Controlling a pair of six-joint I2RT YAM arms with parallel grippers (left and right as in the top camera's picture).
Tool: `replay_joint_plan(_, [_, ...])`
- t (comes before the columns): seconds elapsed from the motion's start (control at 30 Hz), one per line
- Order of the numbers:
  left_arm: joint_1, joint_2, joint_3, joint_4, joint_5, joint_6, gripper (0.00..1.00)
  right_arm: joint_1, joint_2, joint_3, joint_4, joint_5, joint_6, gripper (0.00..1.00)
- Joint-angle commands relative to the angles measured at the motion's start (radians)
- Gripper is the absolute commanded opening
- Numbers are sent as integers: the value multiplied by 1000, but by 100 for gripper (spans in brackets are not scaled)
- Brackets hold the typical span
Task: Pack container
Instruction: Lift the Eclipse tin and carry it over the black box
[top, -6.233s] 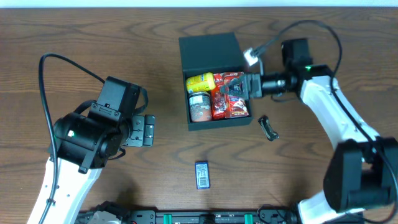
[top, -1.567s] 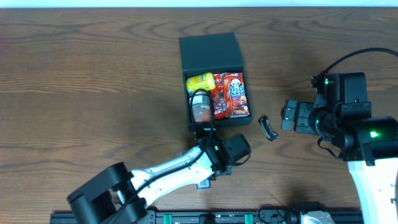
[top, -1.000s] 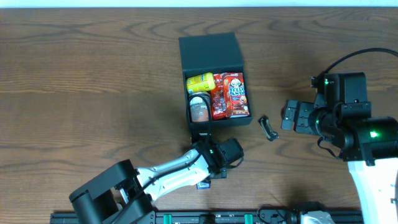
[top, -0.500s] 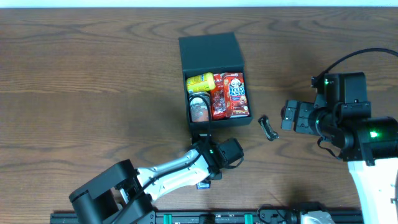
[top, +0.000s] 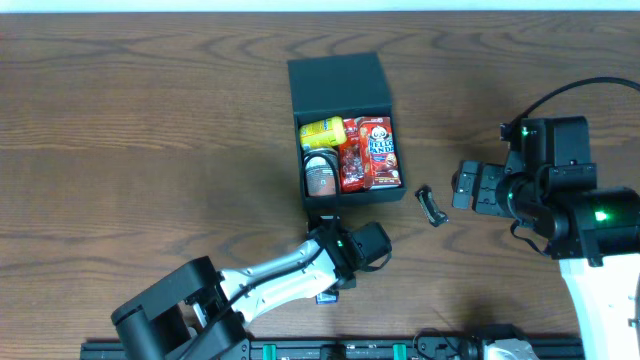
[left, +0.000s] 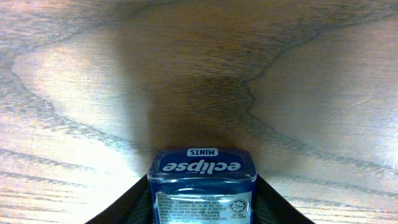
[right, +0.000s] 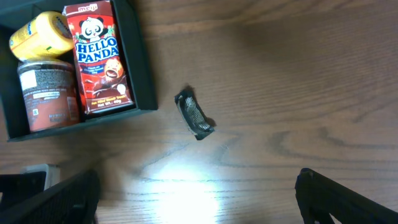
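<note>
The left arm reaches low along the near edge, its left gripper (left: 202, 200) closed against both sides of a blue mint tin (left: 202, 167); the right arm hangs at the right, right gripper (top: 462, 186) wide open and empty; the container (top: 336, 85) sits centre-far, dark teal, lid flat open, holding cans and snacks.

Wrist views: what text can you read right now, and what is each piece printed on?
"eclipse": blue mint tin, left wrist view.
"MINTS": same tin, just above the brand name.
"HELLO PANDA": red snack box inside the container, right wrist view.
"meiji": top edge of that box, small.
Fine print on the tin's label and on the brown can: too small to read.
Yellow can: nothing legible.
</note>
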Motion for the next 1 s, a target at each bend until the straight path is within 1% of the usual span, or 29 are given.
replay_joint_plan(0.0, [4,10,-11,-4,-3,-2,39,-5,0,-6,-2,11,13,99])
replay_joint_plan(0.03, [4,10,-11,-4,-3,-3,36,-5,0,-6,-2,11,13,99])
replay_joint_plan(0.27, [4,10,-11,-3,-3,-3,34,-5,0,-9,-2,11,13,99])
replay_joint_plan(0.3, [4,10,-11,-3,-3,-3,31,-5,0,-9,-2,11,13,99])
replay_joint_plan(0.4, [4,10,-11,-3,-4,-3,29,-5,0,-9,-2,11,13,99])
replay_joint_plan(0.43, [4,10,-11,-3,-4,-3,25,-5,0,-9,-2,11,13,99])
replay_joint_plan(0.57, [4,10,-11,-3,-5,-3,18,-5,0,-9,-1,11,13,99])
replay_joint_plan(0.63, [5,10,-11,-3,-5,-3,6,-5,0,-9,-1,11,13,99])
replay_joint_plan(0.83, [23,-11,-5,-11,-4,-3,6,-5,0,-9,0,14,13,99])
replay_joint_plan(0.9, [24,-26,6,-31,-16,5,6,-5,0,-9,0,14,13,99])
replay_joint_plan(0.97, [24,-51,36,-90,-41,21,6,-5,0,-9,0,14,13,99])
